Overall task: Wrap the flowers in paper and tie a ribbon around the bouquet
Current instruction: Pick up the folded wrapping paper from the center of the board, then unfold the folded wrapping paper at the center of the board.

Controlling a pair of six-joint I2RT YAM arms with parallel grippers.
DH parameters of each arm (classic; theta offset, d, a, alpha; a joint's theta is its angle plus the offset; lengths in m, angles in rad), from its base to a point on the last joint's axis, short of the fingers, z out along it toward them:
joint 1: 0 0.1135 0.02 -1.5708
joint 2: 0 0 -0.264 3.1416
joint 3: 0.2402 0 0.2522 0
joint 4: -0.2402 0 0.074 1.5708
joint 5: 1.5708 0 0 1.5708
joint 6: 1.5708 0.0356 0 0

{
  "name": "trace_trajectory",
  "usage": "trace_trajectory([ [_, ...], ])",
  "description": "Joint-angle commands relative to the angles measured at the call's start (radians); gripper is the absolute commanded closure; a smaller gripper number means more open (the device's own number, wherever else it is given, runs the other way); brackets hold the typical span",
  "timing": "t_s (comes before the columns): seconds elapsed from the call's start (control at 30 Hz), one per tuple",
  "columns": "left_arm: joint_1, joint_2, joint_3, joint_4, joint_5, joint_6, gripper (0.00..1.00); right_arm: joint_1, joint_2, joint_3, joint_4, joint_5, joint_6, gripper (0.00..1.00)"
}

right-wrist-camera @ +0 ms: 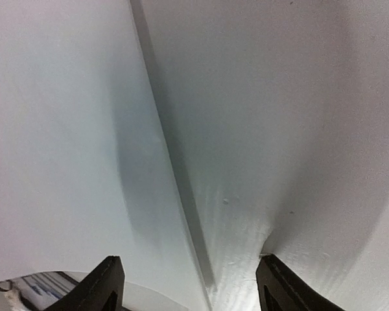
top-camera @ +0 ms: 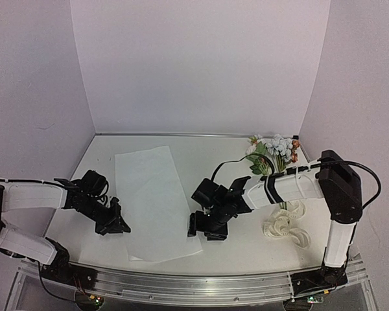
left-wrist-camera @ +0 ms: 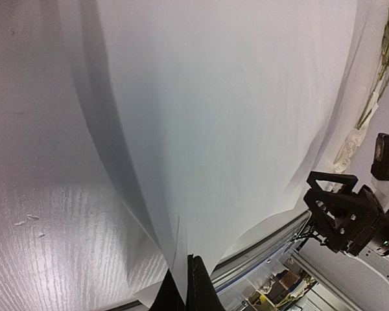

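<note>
white paper [top-camera: 154,199] lies flat, left hand [top-camera: 118,223] pinched on its edge, right hand [top-camera: 204,227] apart; flowers [top-camera: 274,150] unwrapped, ribbon [top-camera: 286,225] untied.

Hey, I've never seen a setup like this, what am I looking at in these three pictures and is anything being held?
These are two robot arms bolted at the near edge of a white table. The wide picture comes from a fixed camera above and behind them. The other two come from cameras on each wrist, looking past that arm's own fingers.

On the table lie the paper, the flowers at the far right, and the ribbon in a loose pile near the right arm.

The left tool is shut on the paper's left edge, which its wrist view shows lifting off the table. The right tool is open over the paper's right edge and holds nothing.
</note>
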Motion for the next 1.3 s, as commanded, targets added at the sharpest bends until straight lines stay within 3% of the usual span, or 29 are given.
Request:
trace_trajectory([
  [0.0, -0.003, -0.023, 0.065, -0.014, 0.025, 0.006, 1.00, 0.056, -0.091, 0.135, -0.279, 0.198, -0.232, 0.21],
  [0.13, -0.003, -0.029, 0.080, -0.035, 0.034, -0.002, 1.00, 0.137, -0.061, 0.334, -0.421, 0.285, -0.405, 0.17],
  [0.43, -0.003, -0.027, 0.122, -0.080, 0.081, -0.032, 1.00, 0.300, 0.071, 0.602, -0.454, 0.304, -0.699, 0.15],
  [0.8, -0.015, -0.005, 0.162, -0.122, 0.120, -0.061, 1.00, 0.385, 0.125, 0.610, -0.396, 0.420, -0.894, 0.16],
  [0.97, -0.047, 0.008, 0.172, -0.134, 0.143, -0.051, 1.00, 0.397, 0.133, 0.543, -0.316, 0.500, -0.994, 0.24],
  [1.27, -0.101, 0.031, 0.188, -0.107, 0.134, -0.105, 1.00, 0.399, 0.138, 0.516, -0.181, 0.531, -1.058, 0.26],
])
